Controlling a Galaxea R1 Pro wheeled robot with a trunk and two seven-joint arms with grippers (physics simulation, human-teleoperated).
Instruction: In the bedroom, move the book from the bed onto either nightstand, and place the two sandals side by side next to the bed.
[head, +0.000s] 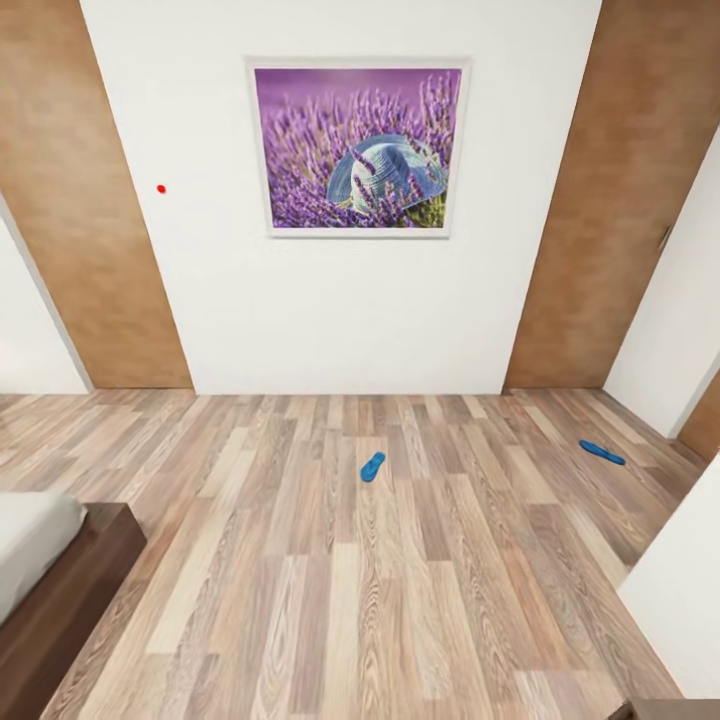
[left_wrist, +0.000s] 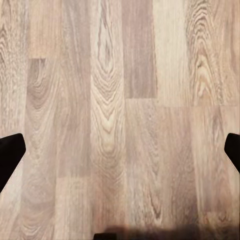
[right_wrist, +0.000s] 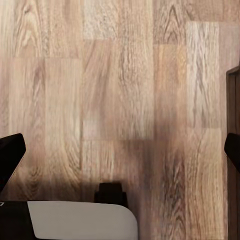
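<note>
Two blue sandals lay well apart on the wood-plank floor (head: 300, 600): one sandal (head: 372, 466) near the centre, the other sandal (head: 602, 452) out at three o'clock by a white wall. The bed (head: 50, 570) corner sat at eight o'clock. Left claw (left_wrist: 120, 150) and right claw (right_wrist: 120, 150) hung released over bare planks.

Both my claws hang spread wide and empty. On the left claw (left_wrist: 120, 150), the dark fingertips (left_wrist: 10, 155) sit at opposite edges of its wrist camera; the right claw (right_wrist: 120, 150) matches, fingertips (right_wrist: 10, 152) far apart, part of my own body beneath.
</note>
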